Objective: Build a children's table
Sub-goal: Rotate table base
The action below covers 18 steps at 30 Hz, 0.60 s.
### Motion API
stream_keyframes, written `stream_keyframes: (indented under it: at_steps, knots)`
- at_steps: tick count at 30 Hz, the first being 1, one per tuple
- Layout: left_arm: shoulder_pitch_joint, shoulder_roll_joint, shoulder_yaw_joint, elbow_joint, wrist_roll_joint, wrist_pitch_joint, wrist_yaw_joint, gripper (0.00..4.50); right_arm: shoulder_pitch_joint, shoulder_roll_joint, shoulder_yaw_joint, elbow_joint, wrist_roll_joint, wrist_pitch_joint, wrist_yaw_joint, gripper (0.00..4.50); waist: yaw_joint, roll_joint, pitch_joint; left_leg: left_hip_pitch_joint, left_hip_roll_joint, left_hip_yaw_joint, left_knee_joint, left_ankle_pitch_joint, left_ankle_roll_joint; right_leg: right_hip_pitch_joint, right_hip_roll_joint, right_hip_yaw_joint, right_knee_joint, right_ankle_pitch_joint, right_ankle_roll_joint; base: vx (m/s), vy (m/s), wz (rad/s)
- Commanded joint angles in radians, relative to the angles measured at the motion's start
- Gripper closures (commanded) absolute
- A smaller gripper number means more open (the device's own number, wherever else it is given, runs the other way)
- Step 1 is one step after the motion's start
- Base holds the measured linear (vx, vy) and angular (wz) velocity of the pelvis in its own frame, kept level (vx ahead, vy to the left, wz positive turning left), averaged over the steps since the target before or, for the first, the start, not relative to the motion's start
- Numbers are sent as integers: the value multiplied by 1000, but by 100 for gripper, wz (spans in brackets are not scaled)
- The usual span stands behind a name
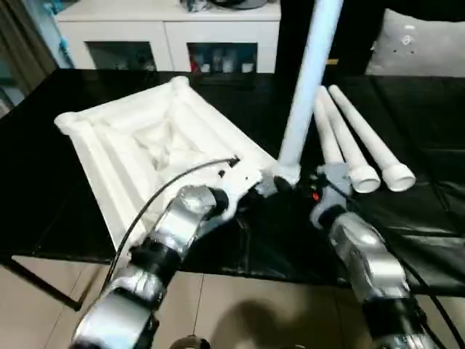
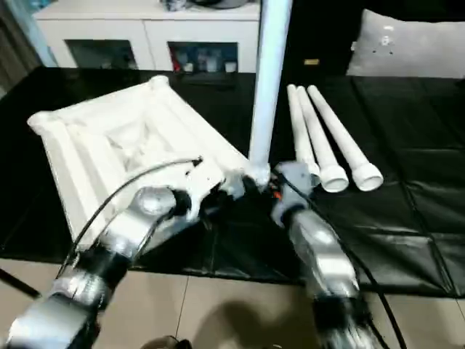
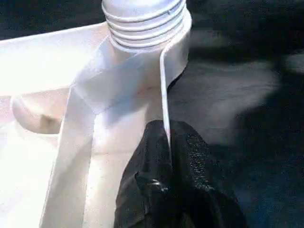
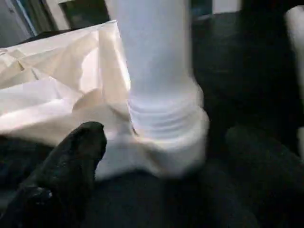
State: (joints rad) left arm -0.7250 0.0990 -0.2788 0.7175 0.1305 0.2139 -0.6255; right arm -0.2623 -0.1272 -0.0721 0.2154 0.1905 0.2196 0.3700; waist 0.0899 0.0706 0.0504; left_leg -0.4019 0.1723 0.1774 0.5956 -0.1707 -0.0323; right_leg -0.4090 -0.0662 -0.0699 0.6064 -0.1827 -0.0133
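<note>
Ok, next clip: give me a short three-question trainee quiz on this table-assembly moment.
1. True or false: one leg stands upright in a corner socket of the tabletop.
2. How many spare legs lie on the black surface?
A. one
B. three
C. four
3. Fill in: the left end effector is clamped on the tabletop's ____.

Key:
1. True; its threaded end sits in the socket at the tabletop's right-hand corner.
2. B; they lie side by side to the right of the upright leg.
3. Rim; a thin edge wall beside the socket sits between the black fingers. The right end effector is open around the leg's base, not touching it.
</note>
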Motion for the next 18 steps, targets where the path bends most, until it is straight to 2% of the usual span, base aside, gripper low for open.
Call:
stream_keyframes:
  at_steps: [1, 2, 3, 6, 7, 8, 9, 11, 12, 15, 17, 18]
  knots:
    - [-74, -3, 24, 35, 10, -91, 33, 450, 9, 4, -17, -58, 3, 5, -27, 2, 2, -14, -72, 22, 49, -27, -67, -189, 52, 56, -83, 46, -86, -205, -144, 0, 0, 0]
    - [-102, -11, 32, 82, 4, -117, 41, 450, 19, 3, -19, -79, 7, 9, -29, 2, 1, -8, -75, 21, 49, -28, -66, -174, 54, 58, -84, 46, -83, -180, -151, 0, 0, 0]
    - [-118, -15, 38, 111, -1, -134, 44, 450, 25, 2, -19, -92, 10, 13, -27, 2, 2, -11, -77, 23, 50, -27, -62, -167, 61, 57, -85, 47, -80, -151, -161, 0, 0, 0]
    - [-175, -44, 79, 199, -47, -174, 30, 450, 42, 4, -16, -134, 26, 30, -28, 2, 4, -9, -81, 19, 47, -26, -56, -119, 90, 62, -85, 45, -73, -57, -189, 0, 0, 0]
    - [-190, -55, 100, 220, -75, -181, 12, 423, 50, 8, -14, -147, 29, 35, -33, 0, 4, -8, -82, 17, 49, -27, -55, -104, 102, 63, -87, 44, -68, -25, -205, 0, 0, 0]
    - [-196, -59, 110, 230, -87, -184, 9, 423, 54, 10, -14, -154, 32, 40, -36, 0, 4, -9, -82, 17, 48, -26, -54, -100, 108, 62, -87, 44, -68, -16, -209, 0, 0, 0]
    - [-198, -62, 118, 231, -90, -194, 30, 423, 59, 11, -10, -161, 28, 38, -39, 0, 7, -6, -82, 18, 49, -26, -53, -101, 115, 63, -90, 43, -67, -12, -222, 0, 0, 0]
    - [-201, -65, 132, 239, -94, -213, 64, 388, 67, 15, -7, -171, 23, 40, -46, 0, 11, -7, -82, 22, 54, -25, -52, -112, 122, 60, -89, 42, -68, -15, -236, 0, 0, 0]
    - [-203, -66, 138, 249, -96, -224, 75, 385, 72, 18, -6, -178, 23, 43, -50, 0, 13, -7, -80, 20, 54, -26, -54, -121, 121, 62, -89, 41, -69, -31, -234, 0, 0, 0]
    - [-192, -55, 155, 237, -108, -219, 79, 383, 83, 21, 0, -195, 19, 62, -62, 0, 12, -7, -71, 24, 52, -24, -60, -176, 103, 60, -90, 42, -81, -142, -214, 0, 0, 0]
    - [-164, -27, 168, 187, -116, -198, 60, 383, 92, 21, 9, -213, 22, 93, -61, 0, 10, -7, -70, 21, 52, -26, -64, -175, 92, 64, -90, 42, -83, -184, -197, 0, 0, 0]
    - [-148, -11, 169, 160, -113, -189, 50, 383, 96, 18, 15, -218, 26, 102, -51, 0, 7, -6, -71, 22, 52, -26, -64, -180, 87, 61, -88, 43, -85, -197, -188, 0, 0, 0]
